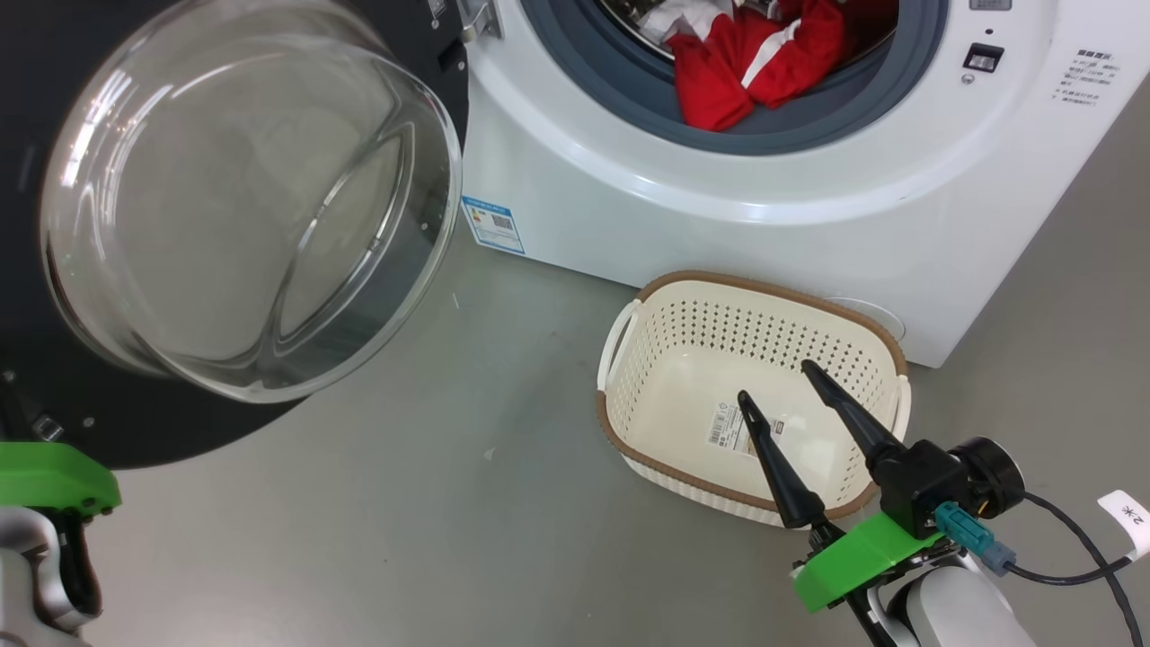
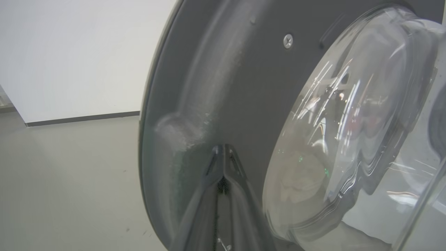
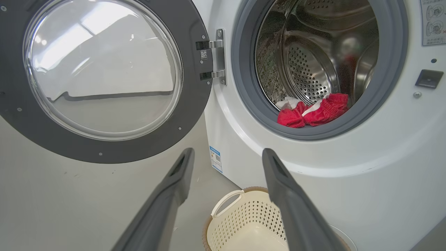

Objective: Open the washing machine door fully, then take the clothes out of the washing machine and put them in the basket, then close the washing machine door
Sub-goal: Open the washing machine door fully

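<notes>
Right hand (image 1: 774, 379) spread, grey floor (image 1: 404, 503), white wall (image 2: 69, 52)

The right gripper (image 1: 774, 380) is made up of two long black fingers (image 1: 780, 472) tapered to points, seated in a bright green bracket (image 1: 853, 557). A black camera housing (image 1: 925, 490) with a round end is mounted behind them. A teal connector (image 1: 966, 530) is plugged in below it, and a black cable (image 1: 1069, 566) is fitted with a white tag (image 1: 1127, 517). The forearm (image 1: 943, 611) is cased in pale silver. The left gripper (image 2: 223, 153) is dark grey, and a matching green plate (image 1: 54, 476) is fixed at its wrist
</notes>
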You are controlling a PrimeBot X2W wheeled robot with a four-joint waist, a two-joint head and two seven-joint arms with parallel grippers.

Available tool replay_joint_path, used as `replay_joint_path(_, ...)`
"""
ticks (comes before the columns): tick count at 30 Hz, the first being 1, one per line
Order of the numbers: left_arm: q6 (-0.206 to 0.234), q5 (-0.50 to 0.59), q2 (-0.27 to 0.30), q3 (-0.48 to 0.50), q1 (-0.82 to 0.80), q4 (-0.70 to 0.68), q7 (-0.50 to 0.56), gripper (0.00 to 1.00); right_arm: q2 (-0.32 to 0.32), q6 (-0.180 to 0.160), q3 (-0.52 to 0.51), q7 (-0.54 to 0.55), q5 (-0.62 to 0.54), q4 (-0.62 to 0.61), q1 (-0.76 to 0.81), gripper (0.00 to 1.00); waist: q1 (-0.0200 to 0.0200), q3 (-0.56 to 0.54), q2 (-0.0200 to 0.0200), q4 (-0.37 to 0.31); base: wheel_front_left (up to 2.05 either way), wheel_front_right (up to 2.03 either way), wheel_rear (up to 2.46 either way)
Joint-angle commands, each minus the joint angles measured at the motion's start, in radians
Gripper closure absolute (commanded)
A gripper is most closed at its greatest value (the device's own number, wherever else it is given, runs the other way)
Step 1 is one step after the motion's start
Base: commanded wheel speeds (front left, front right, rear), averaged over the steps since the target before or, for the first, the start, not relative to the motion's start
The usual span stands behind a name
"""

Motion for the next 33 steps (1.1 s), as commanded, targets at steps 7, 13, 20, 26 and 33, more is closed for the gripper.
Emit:
replay_joint_path(7, -0.016, 0.042, 0.028, 0.045, 0.001, -0.069, -0.012, 0.00, 0.006, 0.003, 0.027, -0.006, 0.038, -0.019, -0.027, 0.00, 0.0000, -0.038, 0.0000, -0.021, 0.00, 0.00, 0.00)
replay_joint_path(13, -0.025, 0.070, 0.004, 0.045, 0.053, -0.222, -0.012, 0.00, 0.006, 0.003, 0.015, -0.006, 0.059, -0.026, -0.012, 0.00, 0.0000, -0.069, 0.0000, -0.052, 0.00, 0.00, 0.00)
replay_joint_path(20, -0.030, 0.086, -0.034, 0.012, 0.112, -0.414, -0.010, 0.00, 0.006, 0.003, -0.017, -0.006, 0.080, -0.041, -0.009, 0.00, 0.0000, -0.094, 0.0000, -0.106, 0.00, 0.00, 0.00)
replay_joint_path(26, -0.058, 0.066, -0.081, -0.051, 0.151, -0.536, 0.062, 0.00, 0.006, 0.003, -0.065, -0.006, 0.077, -0.059, -0.011, 0.00, 0.0000, -0.102, 0.0000, -0.165, 0.00, 0.00, 0.00)
replay_joint_path(33, -0.098, 0.030, -0.099, -0.079, 0.201, -0.605, 0.077, 0.00, 0.006, 0.003, -0.115, -0.006, 0.090, -0.075, -0.015, 0.00, 0.0000, -0.103, 0.0000, -0.234, 0.00, 0.00, 0.00)
